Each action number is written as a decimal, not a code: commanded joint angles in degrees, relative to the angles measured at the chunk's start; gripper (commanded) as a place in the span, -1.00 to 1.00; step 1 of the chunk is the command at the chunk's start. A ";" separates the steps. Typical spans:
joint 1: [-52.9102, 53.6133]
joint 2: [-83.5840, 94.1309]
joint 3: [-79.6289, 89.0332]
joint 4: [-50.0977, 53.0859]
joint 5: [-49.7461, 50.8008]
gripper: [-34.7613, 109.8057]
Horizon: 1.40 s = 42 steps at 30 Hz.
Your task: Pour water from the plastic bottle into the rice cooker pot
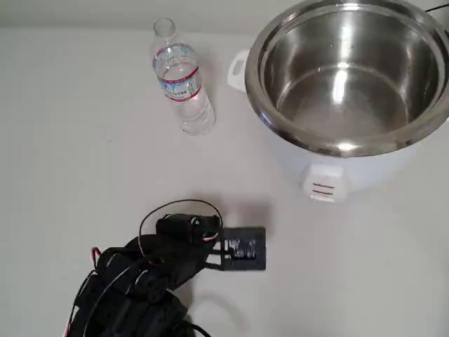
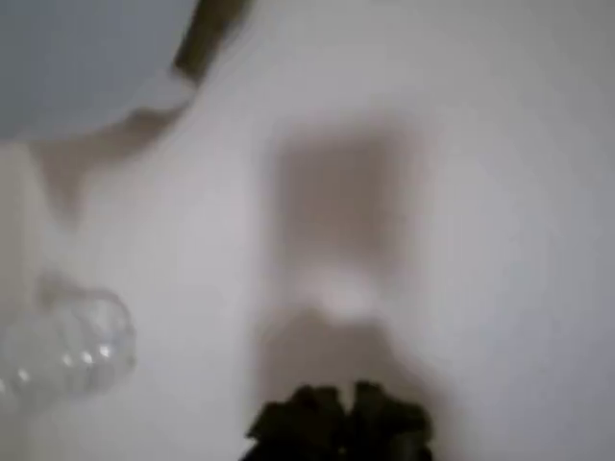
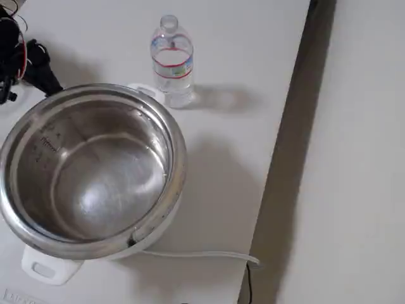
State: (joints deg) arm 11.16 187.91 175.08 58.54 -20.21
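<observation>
Arm [image 1: 140, 281]: black, folded low at the near edge of the table [image 1: 84, 175] in the overhead view, wrist pointing right, wires looping over it; cut off by the bottom of that picture.
Gripper [image 1: 242, 249]: hovering over bare tabletop, well apart from bottle and cooker; dark tips at the bottom of the wrist view [image 2: 338, 423] appear pressed together, holding nothing, though blurred.
Plastic bottle [image 1: 181, 78]: upright, uncapped, near the far edge in the overhead view, just left of the cooker handle; in the fixed view [image 3: 171, 60] standing just behind the pot's rim.
Water [image 1: 193, 112]: barely discernible through the clear wall; level hard to read.
Rice cooker pot [image 1: 347, 74]: shiny steel bowl in a white body at the far right corner in the overhead view, rim cut off at top and right.
Hard to make out: wrist view out of focus, bottle only a pale blob at its left edge [image 2: 62, 351].
</observation>
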 commanded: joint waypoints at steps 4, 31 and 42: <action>-6.68 0.44 -1.85 0.00 -20.65 -0.49; -20.48 -84.99 -23.82 -105.21 -63.54 0.23; -18.90 -115.05 -46.67 -119.62 -65.39 0.25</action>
State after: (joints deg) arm -8.79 80.33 140.54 -57.22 -85.17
